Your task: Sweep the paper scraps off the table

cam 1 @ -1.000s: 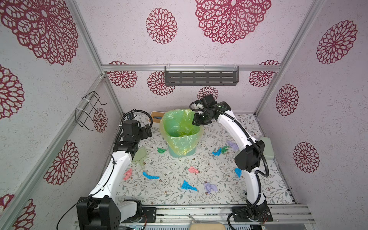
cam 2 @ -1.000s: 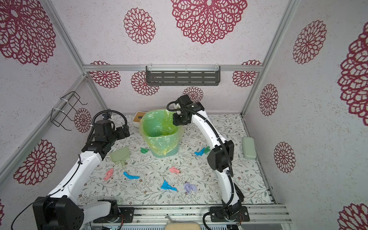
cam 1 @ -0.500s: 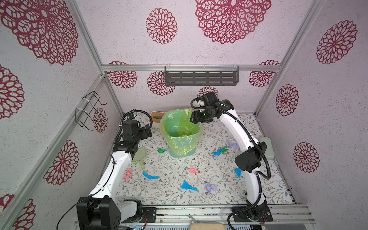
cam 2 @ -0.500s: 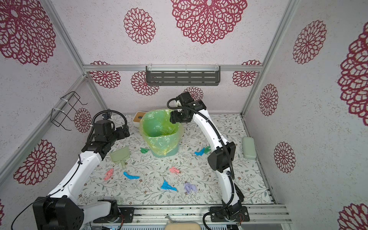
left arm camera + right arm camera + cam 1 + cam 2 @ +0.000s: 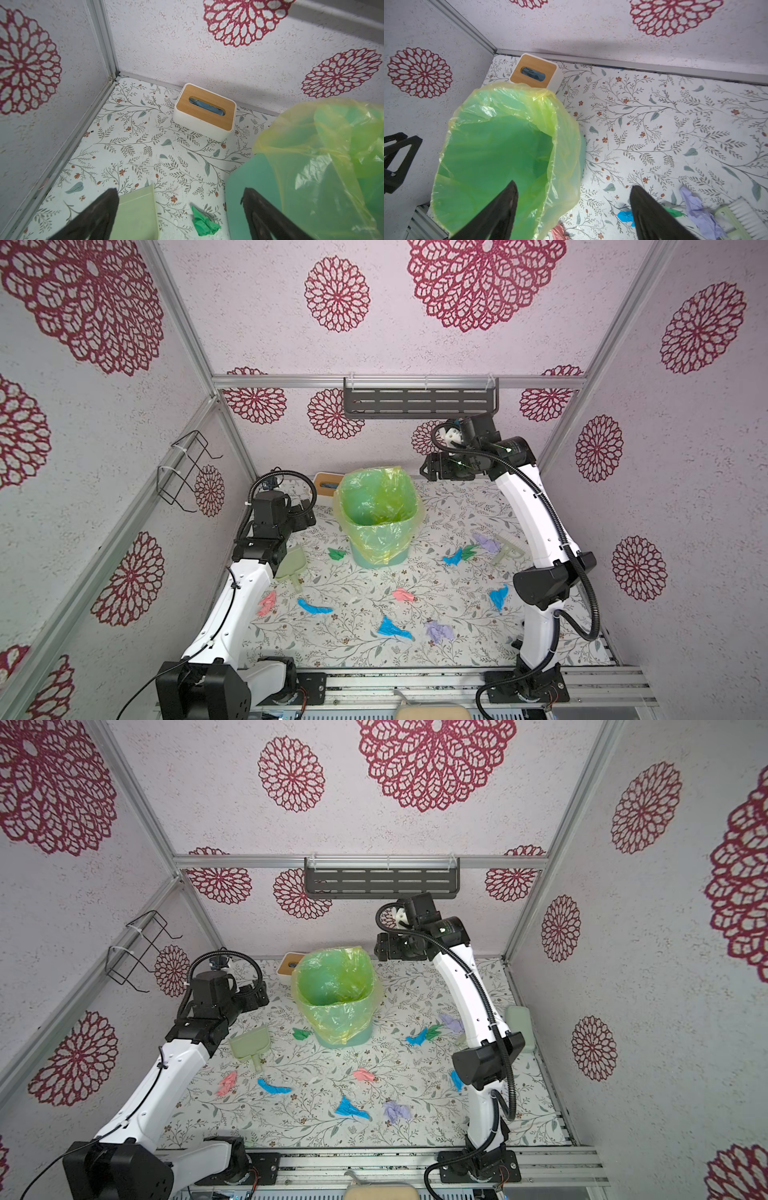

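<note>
Since both grippers are empty, neither sweeping tool is in hand yet.

Note on the left gripper point(image 5: 179, 192): jaws wide apart, nothing between them. It hovers over the table point(image 5: 457, 506) left of centre in both top views, with the pale green dustpan point(image 5: 293, 566) just below it in the frame.

Note on the right gripper point(image 5: 573, 187): jaws also spread wide and empty. It hangs at the upper right of the lined bin point(image 5: 378, 510), near the back wall. In its wrist view one finger sits over the bin mouth, the other over the blue and green scraps on the table.

Count of paper scraps point(image 5: 392, 628): about ten in a top view, all on the table, none seen in the bin.
- One green scrap lies just left of the bin base.
- A blue, green and lilac cluster sits right of centre, beside the brush point(image 5: 507, 551).
- Pinks, blues and a lilac one are strewn across the lower half of the frame.

Handling, judged:
- The scraps look thin, crumpled, soft and nearly weightless.
- They should slide readily on the smooth printed surface, but may flutter, roll or slip under the bristles if swept fast.
- Each is smaller than the jaw opening, so pinching them singly looks slow and unsure.
- Better to hold the brush by its handle and the dustpan by its stub handle, which points toward the lower edge of the frame.
- Both tools look like stiff, light plastic and want a square grip so they do not twist.
- The brush is partly hidden behind the right arm.
</note>
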